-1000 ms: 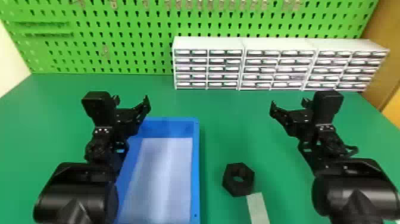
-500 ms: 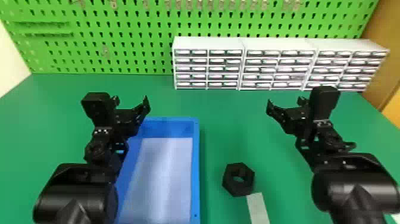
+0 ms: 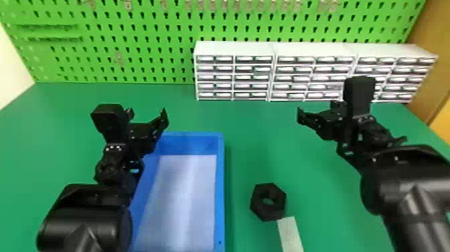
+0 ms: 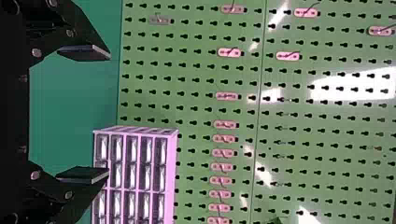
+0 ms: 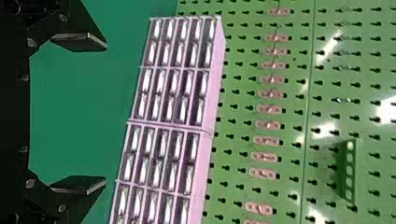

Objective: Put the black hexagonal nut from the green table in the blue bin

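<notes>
The black hexagonal nut (image 3: 268, 202) lies flat on the green table (image 3: 254, 134), right of the blue bin (image 3: 220, 187), with a gap between. Over the bin's far left corner is my left gripper (image 3: 147, 115), parked and empty; its own wrist view has the left gripper (image 4: 84, 113) open, fingers wide apart. My right gripper (image 3: 316, 112) is raised beyond the nut and to its right. In the right wrist view the right gripper (image 5: 79, 113) stands open with nothing between its fingers.
White drawer cabinets (image 3: 234, 77) line the back of the table before a green pegboard (image 3: 150, 37). A pale strip (image 3: 290, 234) touches or nearly touches the nut's near side. The bin has a whitish bottom (image 3: 184, 201).
The right arm has shifted a little to the left and up in the head view. My left arm, the nut and the bin have kept their places.
</notes>
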Controlling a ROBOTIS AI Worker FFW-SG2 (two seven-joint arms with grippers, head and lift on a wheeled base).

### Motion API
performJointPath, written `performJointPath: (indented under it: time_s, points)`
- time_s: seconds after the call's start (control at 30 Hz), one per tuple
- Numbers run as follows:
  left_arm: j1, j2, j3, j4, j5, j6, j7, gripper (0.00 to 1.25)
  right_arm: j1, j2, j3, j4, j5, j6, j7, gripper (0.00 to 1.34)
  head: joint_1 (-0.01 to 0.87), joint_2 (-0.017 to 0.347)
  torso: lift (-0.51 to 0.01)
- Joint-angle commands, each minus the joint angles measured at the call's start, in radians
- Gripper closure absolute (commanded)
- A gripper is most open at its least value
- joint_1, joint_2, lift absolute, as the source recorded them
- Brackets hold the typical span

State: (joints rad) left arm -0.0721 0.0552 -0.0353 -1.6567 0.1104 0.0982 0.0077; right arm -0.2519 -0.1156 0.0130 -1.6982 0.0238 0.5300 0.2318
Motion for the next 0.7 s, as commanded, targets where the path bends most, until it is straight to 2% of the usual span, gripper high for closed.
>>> performJointPath:
  time_s: [0.0,0.37,0.67]
  points:
    - [0.0,0.0,0.0,0.0,0.0,0.0,0.0,0.38,-0.04,-0.015,0.025,-0.028,0.056,0.097,0.032,0.27,0.686,0.051,-0.096]
    - [0.0,0.0,0.003,0.0,0.0,0.0,0.0,0.38,-0.139,-0.09,0.139,-0.051,0.102,0.314,0.159,0.28,0.686,0.051,-0.096]
    - [0.003,0.0,0.008,0.0,0.0,0.0,0.0,0.38,-0.184,-0.162,0.255,-0.07,0.058,0.432,0.182,0.27,0.686,0.051,-0.096]
